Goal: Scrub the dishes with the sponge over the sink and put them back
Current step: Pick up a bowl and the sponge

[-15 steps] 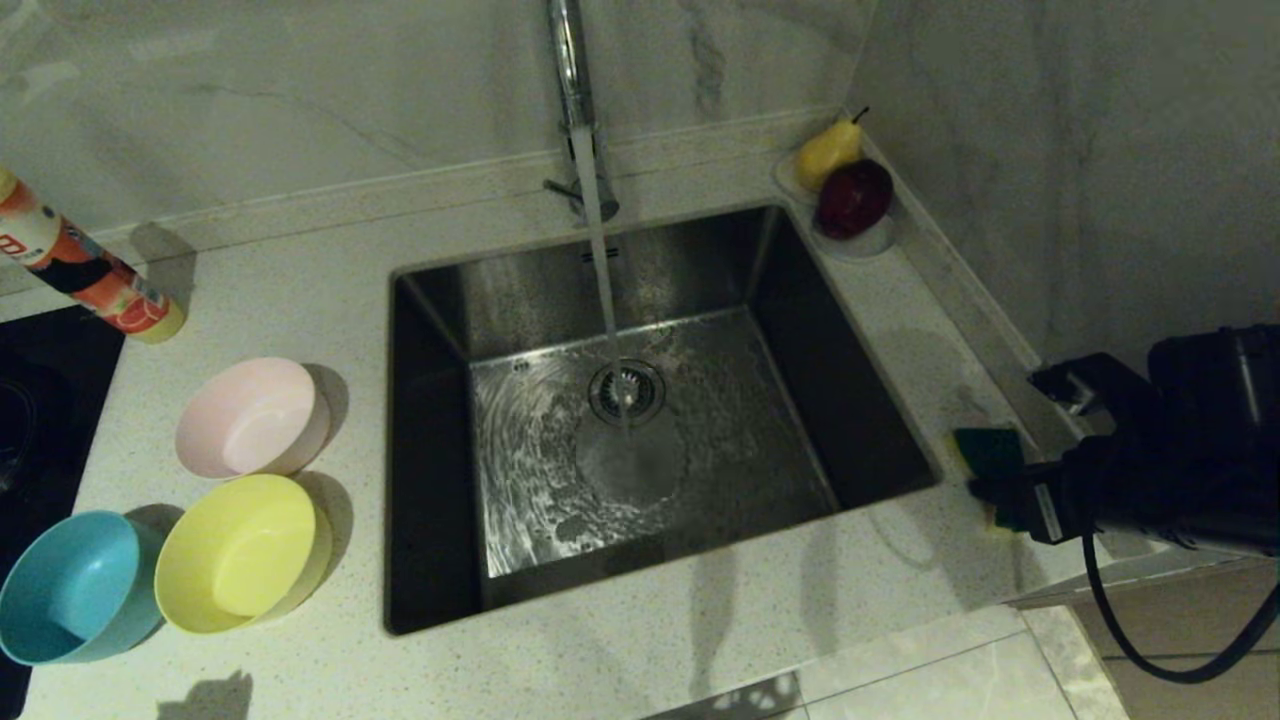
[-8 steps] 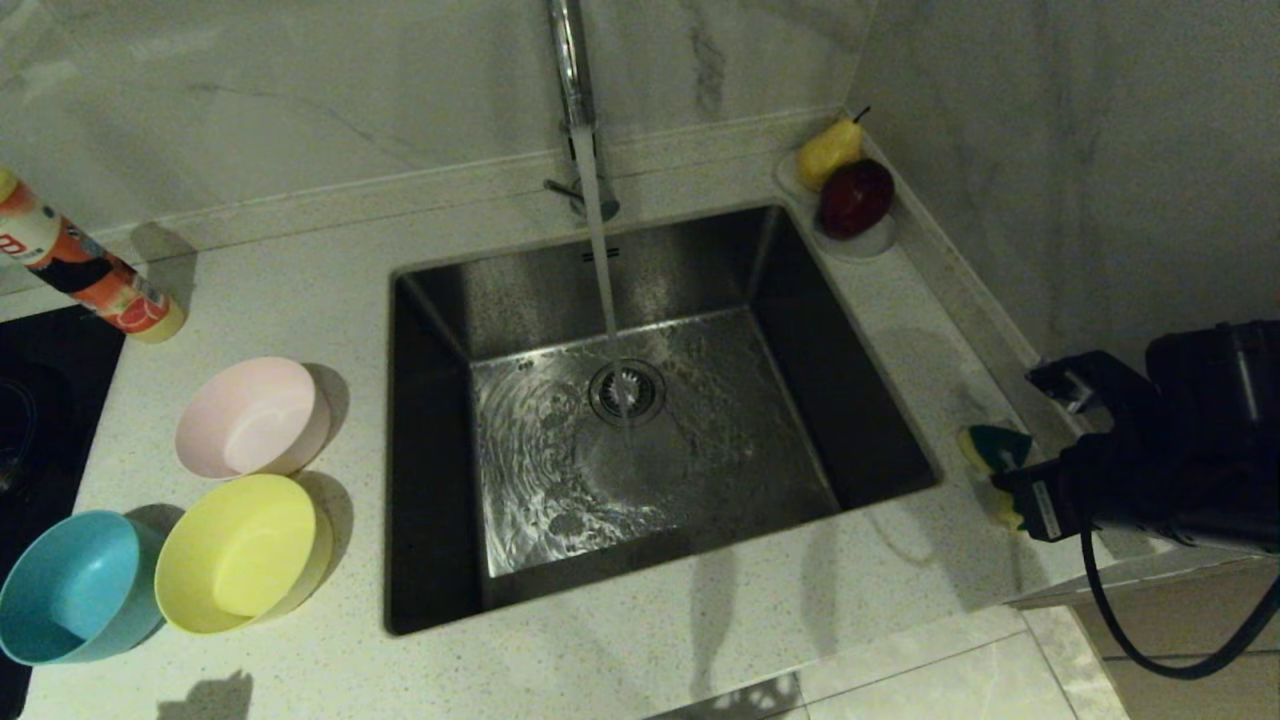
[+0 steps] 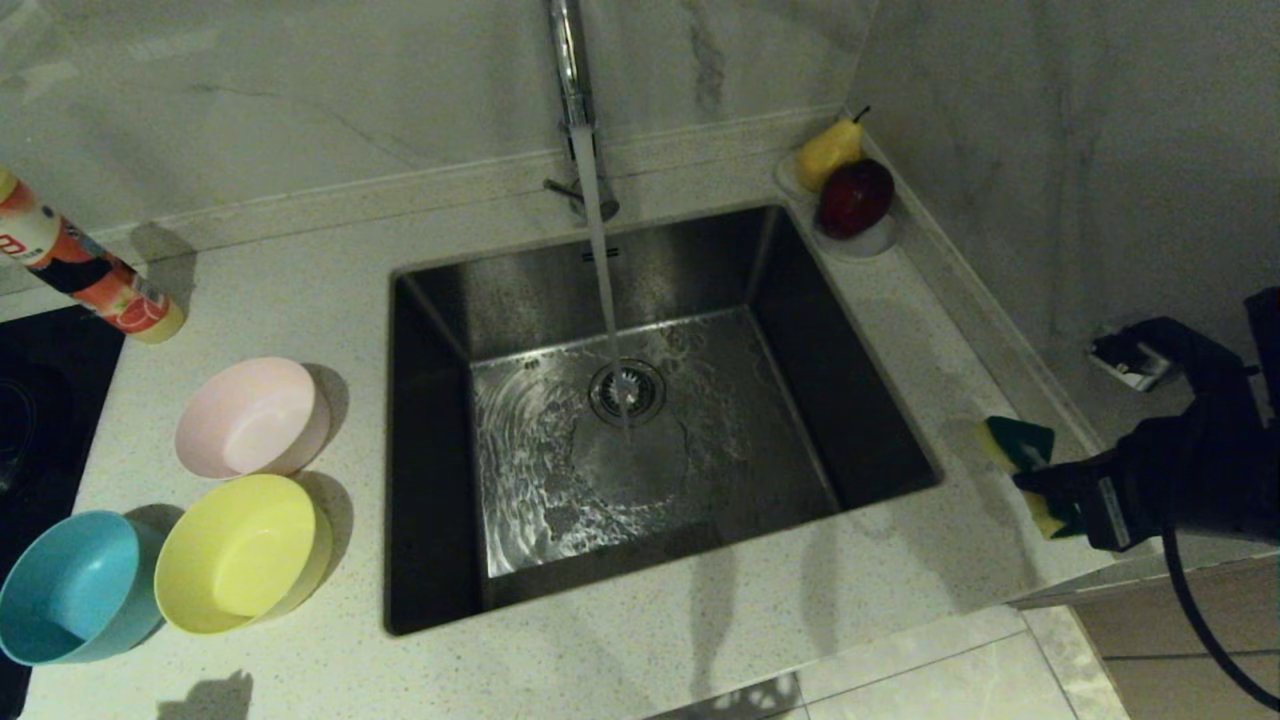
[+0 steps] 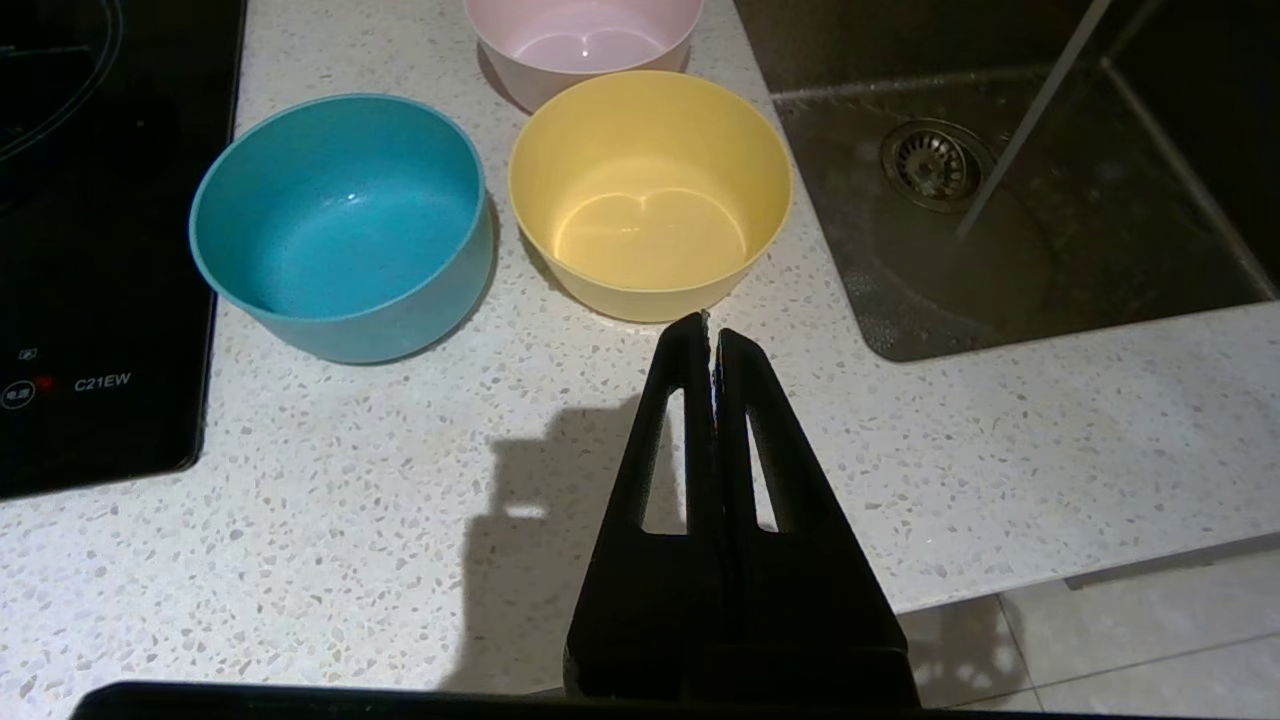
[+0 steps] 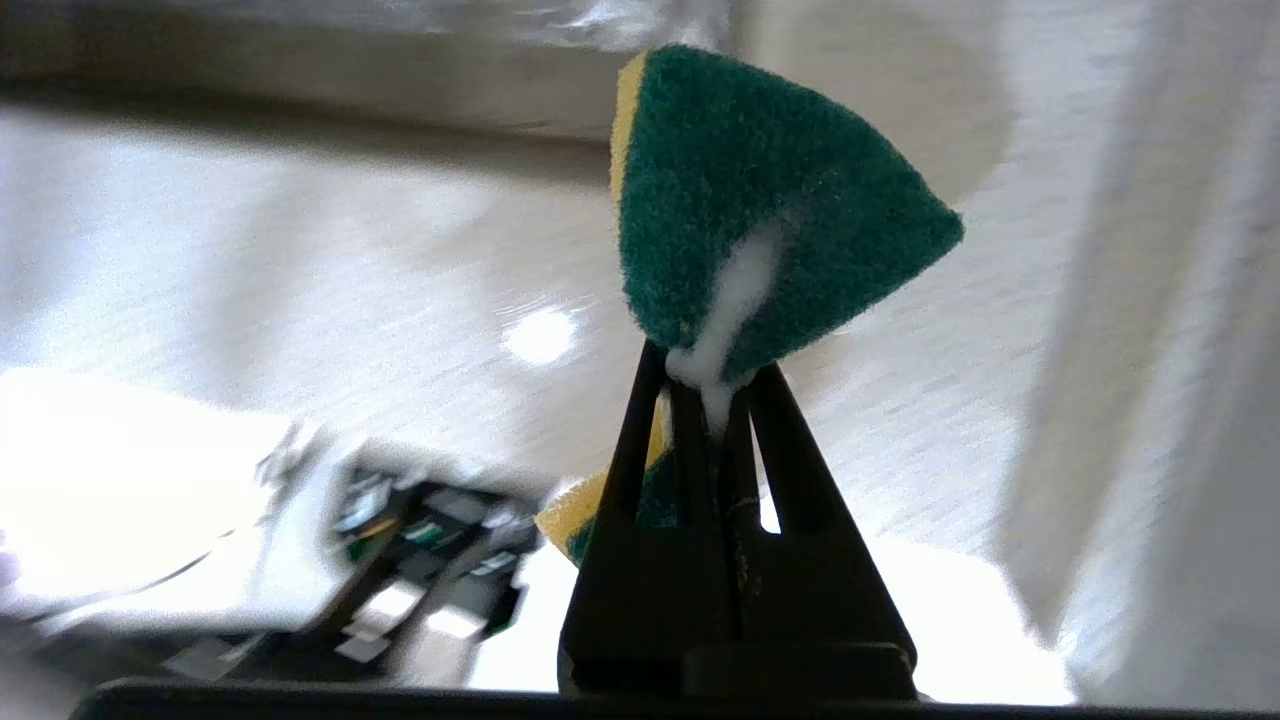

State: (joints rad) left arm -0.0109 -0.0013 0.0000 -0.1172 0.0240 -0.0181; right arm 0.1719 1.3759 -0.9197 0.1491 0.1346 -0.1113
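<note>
My right gripper (image 3: 1040, 490) (image 5: 712, 385) is shut on the sponge (image 3: 1022, 445) (image 5: 760, 210), a green scouring face on yellow foam, squeezed and folded with white foam at the pinch. It hangs lifted off the counter right of the sink (image 3: 640, 420). Left of the sink stand the three dishes: a pink bowl (image 3: 250, 417) (image 4: 585, 35), a yellow bowl (image 3: 243, 553) (image 4: 648, 190) and a blue bowl (image 3: 72, 587) (image 4: 340, 220). My left gripper (image 4: 708, 335) is shut and empty, parked above the counter just in front of the yellow bowl.
Water runs from the tap (image 3: 572, 90) onto the drain strainer (image 3: 627, 392). A white dish with a pear (image 3: 828, 152) and a dark red apple (image 3: 853, 198) sits at the sink's back right corner. A tilted bottle (image 3: 85, 270) and a black hob (image 3: 40, 400) lie far left.
My right gripper has shut on the sponge and lifted it off the counter, drawing back toward the right. The sponge now stands folded in the jaws. The left arm has kept still.
</note>
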